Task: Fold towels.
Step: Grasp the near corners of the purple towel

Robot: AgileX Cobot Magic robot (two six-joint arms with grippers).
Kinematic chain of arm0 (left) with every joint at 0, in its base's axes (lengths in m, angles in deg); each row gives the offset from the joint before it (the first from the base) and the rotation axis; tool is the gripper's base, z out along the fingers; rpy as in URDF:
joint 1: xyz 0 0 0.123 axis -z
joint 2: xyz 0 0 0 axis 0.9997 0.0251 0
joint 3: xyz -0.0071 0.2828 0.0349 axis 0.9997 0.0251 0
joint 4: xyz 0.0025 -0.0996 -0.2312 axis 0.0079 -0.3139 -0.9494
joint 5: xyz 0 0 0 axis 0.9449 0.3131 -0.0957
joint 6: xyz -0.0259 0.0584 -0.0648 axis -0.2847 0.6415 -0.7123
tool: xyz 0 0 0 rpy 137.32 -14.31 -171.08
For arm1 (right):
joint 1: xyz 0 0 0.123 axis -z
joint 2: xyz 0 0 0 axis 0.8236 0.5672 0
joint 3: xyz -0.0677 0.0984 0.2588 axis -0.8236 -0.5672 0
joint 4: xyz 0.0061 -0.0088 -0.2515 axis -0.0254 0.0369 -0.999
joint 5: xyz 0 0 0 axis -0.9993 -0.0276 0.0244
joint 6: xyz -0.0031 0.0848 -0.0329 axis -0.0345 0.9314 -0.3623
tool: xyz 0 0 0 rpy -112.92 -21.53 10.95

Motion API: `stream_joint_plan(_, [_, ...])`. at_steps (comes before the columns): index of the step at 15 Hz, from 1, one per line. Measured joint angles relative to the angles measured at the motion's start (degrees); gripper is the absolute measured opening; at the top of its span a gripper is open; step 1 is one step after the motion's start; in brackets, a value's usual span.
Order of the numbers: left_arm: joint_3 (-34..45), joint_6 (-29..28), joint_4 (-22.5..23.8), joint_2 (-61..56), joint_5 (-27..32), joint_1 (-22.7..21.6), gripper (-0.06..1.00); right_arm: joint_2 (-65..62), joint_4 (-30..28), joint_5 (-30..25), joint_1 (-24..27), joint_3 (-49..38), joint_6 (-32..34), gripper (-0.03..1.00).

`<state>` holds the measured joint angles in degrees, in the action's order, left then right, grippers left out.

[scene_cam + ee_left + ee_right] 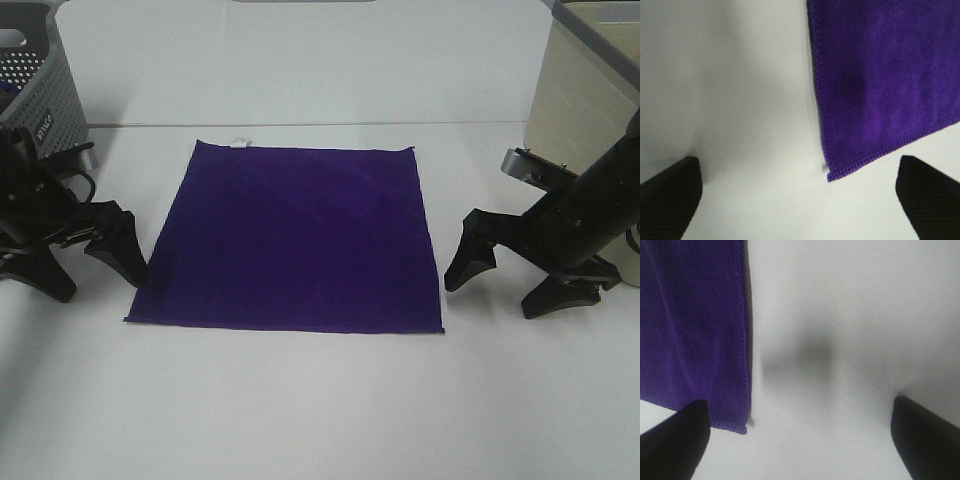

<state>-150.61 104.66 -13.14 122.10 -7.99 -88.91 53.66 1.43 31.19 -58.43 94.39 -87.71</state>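
Purple towel lies flat, centre of surface. Left hand: fingers apart, low beside near-left corner, possibly touching the edge. Right hand: fingers apart, just beside near-right corner. Grey basket far left.

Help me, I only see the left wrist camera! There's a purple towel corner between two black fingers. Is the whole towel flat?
Observer: Yes, the purple towel lies spread flat, unfolded, on the white table.
Operator: Where's the other gripper?
Observer: The right gripper is open, empty, beside the towel's other near corner.
Operator: Anything else around?
Observer: A grey basket stands at the table's far left.
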Motion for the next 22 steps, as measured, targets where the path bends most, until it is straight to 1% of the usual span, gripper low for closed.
stream_joint_plan(5, [0.0, 0.0, -0.1, 0.0, -0.1, 0.0, 0.99, 0.0, 0.1, 0.0, 0.0, 0.0, 0.0, 0.96])
stream_joint_plan(8, [-0.1, -1.4, -0.3, 0.0, -0.1, 0.0, 0.99, 0.0, 0.1, 0.0, 0.0, 0.0, 0.0, 0.96])
stream_joint_plan(12, [-0.1, -1.7, -0.3, 0.0, -0.2, 0.0, 0.99, 0.0, 0.2, 0.0, 0.0, 0.0, 0.0, 0.96])
stream_joint_plan(15, [-0.1, -1.3, 1.7, -0.3, 0.9, 0.0, 0.99, 0.0, 0.5, 0.0, 0.0, 0.0, 0.0, 0.96])
stream_joint_plan(17, [-0.1, -1.1, 2.3, -0.3, 1.3, 0.4, 0.99, 0.0, 0.6, 0.0, 0.0, 0.0, 0.0, 0.96])
stream_joint_plan(20, [-0.1, -1.4, 4.5, -0.5, 0.5, 3.7, 0.97, 0.0, 0.6, 0.0, 0.0, 0.0, 0.0, 0.96])
stream_joint_plan(22, [-0.1, -2.6, 4.8, -0.5, -0.3, 4.2, 0.97, 0.0, 0.6, -0.1, 0.0, 0.0, 0.0, 0.96])
